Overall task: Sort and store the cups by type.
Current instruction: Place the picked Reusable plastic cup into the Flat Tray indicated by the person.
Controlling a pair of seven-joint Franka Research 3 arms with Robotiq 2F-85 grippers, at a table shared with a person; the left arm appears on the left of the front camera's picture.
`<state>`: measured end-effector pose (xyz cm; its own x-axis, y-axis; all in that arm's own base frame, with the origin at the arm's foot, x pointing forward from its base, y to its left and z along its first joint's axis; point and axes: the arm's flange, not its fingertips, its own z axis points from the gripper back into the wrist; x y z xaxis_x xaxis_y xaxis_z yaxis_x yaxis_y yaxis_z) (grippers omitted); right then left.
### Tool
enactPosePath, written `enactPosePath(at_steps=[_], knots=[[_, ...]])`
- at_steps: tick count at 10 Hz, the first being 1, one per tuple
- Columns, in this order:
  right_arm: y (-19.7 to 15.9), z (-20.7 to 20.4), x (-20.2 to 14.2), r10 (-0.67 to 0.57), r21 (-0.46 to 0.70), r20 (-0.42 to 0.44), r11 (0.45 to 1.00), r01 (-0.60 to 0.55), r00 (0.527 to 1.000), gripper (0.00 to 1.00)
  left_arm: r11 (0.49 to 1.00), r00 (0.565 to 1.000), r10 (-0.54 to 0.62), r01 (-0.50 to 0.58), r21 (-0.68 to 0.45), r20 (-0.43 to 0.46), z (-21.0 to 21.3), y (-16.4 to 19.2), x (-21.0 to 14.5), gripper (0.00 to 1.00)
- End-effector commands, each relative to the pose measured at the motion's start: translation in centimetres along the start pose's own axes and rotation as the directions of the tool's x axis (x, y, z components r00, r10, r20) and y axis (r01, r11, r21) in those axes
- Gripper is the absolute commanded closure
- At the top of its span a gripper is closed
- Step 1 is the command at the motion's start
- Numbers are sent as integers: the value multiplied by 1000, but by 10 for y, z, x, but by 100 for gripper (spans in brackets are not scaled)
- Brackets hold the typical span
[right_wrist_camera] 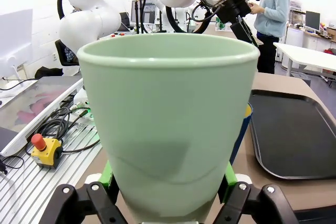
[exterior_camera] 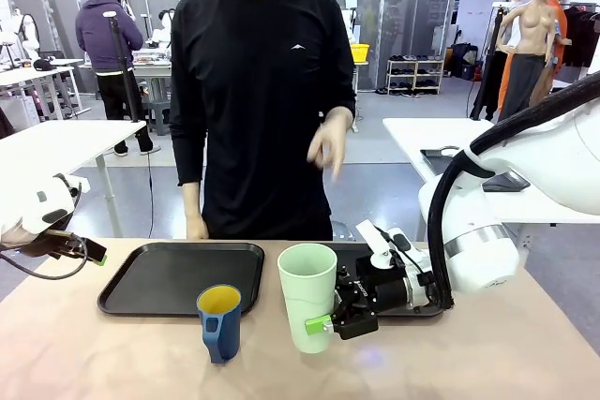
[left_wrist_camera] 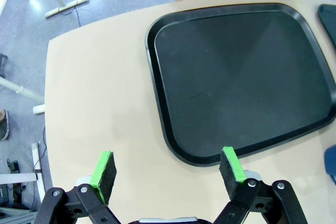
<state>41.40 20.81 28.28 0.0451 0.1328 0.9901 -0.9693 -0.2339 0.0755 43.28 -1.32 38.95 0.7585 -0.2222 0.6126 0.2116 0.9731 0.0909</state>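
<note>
So right pincer (exterior_camera: 319, 327) was clamped low on the tumbler (exterior_camera: 307, 288) beside the mug (exterior_camera: 219, 323), left pincer (left_wrist_camera: 168, 169) gaped wide; I'd say lifting straight up, level, was safest.

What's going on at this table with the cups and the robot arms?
The right gripper is shut low on the pale green tumbler, in front of the right black tray. The dark blue mug stands beside it on the table, untouched. The left gripper hangs open near the bare left black tray. A person stands across the table.
</note>
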Motion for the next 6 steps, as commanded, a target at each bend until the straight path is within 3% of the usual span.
enactPosePath(at_steps=[1, 6], knots=[[0, -2, 5, 4, -9, 14, 1000, -4, 1000, 49, 1000, 1000, -2, 2, 5, 0, 0, 0, 0, 0], [0, -2, 5, 4, -9, 14, 1000, -4, 1000, 49, 1000, 1000, -2, 2, 5, 0, 0, 0, 0, 0]])
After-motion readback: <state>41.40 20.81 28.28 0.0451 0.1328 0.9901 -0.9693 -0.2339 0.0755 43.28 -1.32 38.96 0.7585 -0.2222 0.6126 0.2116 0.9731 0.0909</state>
